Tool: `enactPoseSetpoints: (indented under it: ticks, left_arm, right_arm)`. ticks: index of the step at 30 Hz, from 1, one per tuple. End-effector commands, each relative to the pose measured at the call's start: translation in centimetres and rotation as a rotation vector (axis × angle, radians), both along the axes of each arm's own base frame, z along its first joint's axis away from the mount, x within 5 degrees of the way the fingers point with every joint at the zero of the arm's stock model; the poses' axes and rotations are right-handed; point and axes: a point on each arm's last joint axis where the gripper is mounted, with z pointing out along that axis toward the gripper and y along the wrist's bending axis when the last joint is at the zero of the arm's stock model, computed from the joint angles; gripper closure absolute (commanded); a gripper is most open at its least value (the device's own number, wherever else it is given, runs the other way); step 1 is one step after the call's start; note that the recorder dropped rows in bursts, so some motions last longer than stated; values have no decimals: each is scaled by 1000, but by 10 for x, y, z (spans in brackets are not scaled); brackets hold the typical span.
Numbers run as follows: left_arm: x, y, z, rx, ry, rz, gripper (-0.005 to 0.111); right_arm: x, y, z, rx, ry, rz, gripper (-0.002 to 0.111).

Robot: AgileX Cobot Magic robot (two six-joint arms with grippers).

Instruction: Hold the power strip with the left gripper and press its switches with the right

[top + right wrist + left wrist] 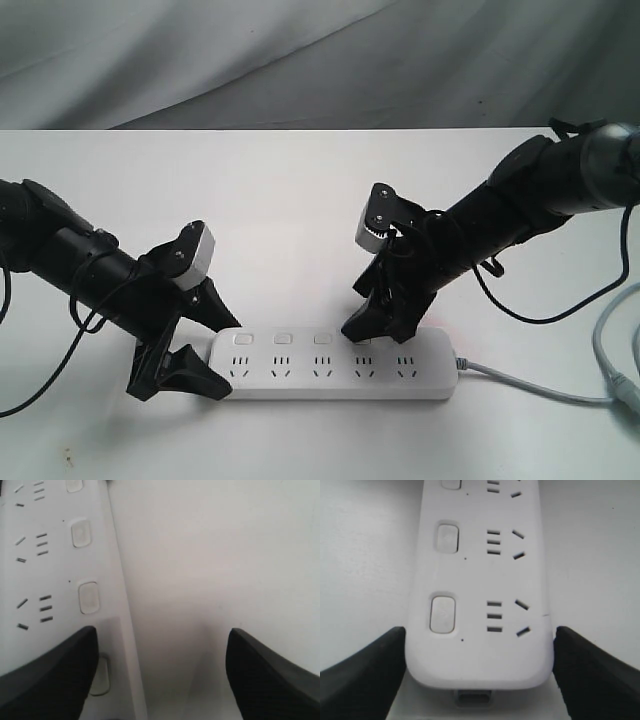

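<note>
- The power strip [340,365] lies flat on the white table [300,200], at about 6 o'clock in the exterior view. It runs from 9 o'clock to 3 o'clock.
- The left gripper [220,352] is at the 9 o'clock end. One black finger sits on each long side, and both touch the plastic. It is squeezing the strip, most likely so the strip cannot slide or tip when a button is pushed.
- The switches [282,339] sit in a row along the 12 o'clock edge of the strip. Three of them show bare between the two grippers.
- The right gripper [161,635] comes down from 2 o'clock with its fingers partly open and holds nothing. One finger tip is on the fourth switch [102,677], counting from the 9 o'clock end. The other finger hangs over bare table past the 12 o'clock edge. Using one tip looks like a way to poke just one small button.
- I cannot tell if that button is pushed in.
- The grey cord [530,385] leaves the 3 o'clock end and runs away to 3 o'clock, so that side is a bit crowded.
- There is lots of bare table toward 12 o'clock for lifting and moving sideways. The row toward 9 o'clock gets tighter near the left gripper.
</note>
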Motion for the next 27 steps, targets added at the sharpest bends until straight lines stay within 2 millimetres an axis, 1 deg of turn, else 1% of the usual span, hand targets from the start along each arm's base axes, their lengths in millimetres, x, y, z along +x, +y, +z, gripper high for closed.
enactPoseSetpoints:
  ticks: [1,6,13,21,25,27]
  left_arm:
    - [0,-1,0,5,-9,-14,57]
    - [0,-1,0,5,-9,-14,57]
    - [0,-1,0,5,-9,-14,57]
    - [0,-1,0,5,-9,-14,57]
    - [0,-1,0,5,-9,-14,57]
    - [0,-1,0,5,-9,-14,57]
  right_arm:
    - [0,-15,-19,-102,-15,48,42]
    - [1,-20,-19,-106,-5,38,42]
    - [3,-22,-13,-128,-41,40,42]
    - [1,-25,-20,-155,-49,21,42]
    - [0,-18,-11,-75,-34,20,42]
    - [0,-15,2,-18,-53,24,42]
